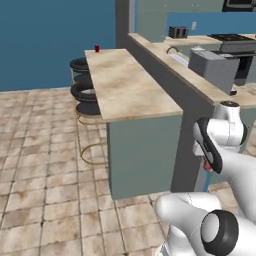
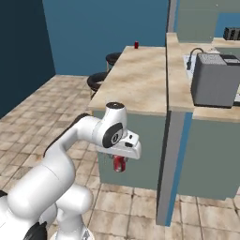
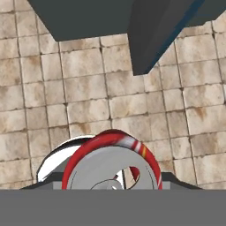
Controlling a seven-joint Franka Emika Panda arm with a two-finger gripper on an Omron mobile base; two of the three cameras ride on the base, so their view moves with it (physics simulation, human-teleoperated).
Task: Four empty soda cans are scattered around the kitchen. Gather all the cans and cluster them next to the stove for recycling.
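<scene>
A red soda can (image 3: 112,163) with a silvery top is seen clamped in the gripper (image 2: 120,164), the fingers closed on its sides; in the hand view its round top is looked down on, with brown tiled floor (image 3: 88,101) far below it; in the right base view the can (image 2: 120,163) is seen hanging under the white hand, in front of the grey-green face of the breakfast counter (image 2: 140,79) and well above the floor; in the left base view a small red part of it (image 1: 208,165) is glimpsed behind the arm, beside the counter's end post. A second red can (image 1: 97,48) is stood upright at the far end of the breakfast counter (image 1: 130,82), near its edge above the black stools (image 1: 85,92); it is also seen, small, in the right base view (image 2: 136,45). Beyond the breakfast counter, on the beige worktop, a grey box-shaped appliance (image 2: 214,79) is set; further behind it, the black stove (image 1: 235,42) is seen against the back wall, with a toaster (image 1: 178,32) at its left.
</scene>
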